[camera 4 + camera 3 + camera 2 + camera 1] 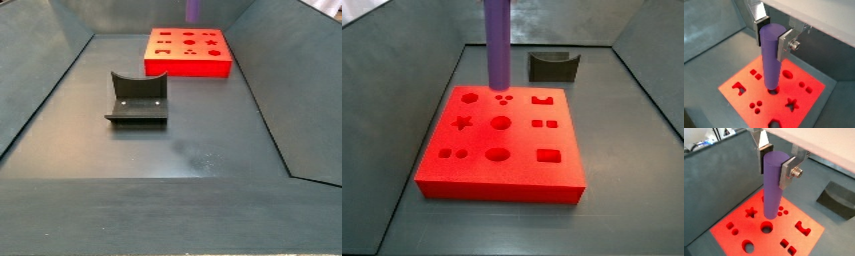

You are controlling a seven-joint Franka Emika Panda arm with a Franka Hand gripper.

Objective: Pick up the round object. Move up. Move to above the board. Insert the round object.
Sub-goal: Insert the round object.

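My gripper (776, 164) is shut on the round object (772, 188), a slim purple cylinder peg. The peg hangs upright between the silver fingers, which grip its upper end in both wrist views (773, 36). Below lies the board (731, 223), a flat bright red block with shaped cut-outs. In both wrist views the peg's lower end points at a round hole (771, 91) near the board's middle. In a side view the peg (497, 40) hangs clear above the board (523, 140). The gripper itself is out of both side views. Only the peg shows over the board (187, 66).
The fixture (138, 100), a dark bracket with a curved notch, stands on the grey floor apart from the board. It also shows in a side view (552, 66) and a wrist view (837, 200). Sloping dark walls (40, 90) enclose the floor.
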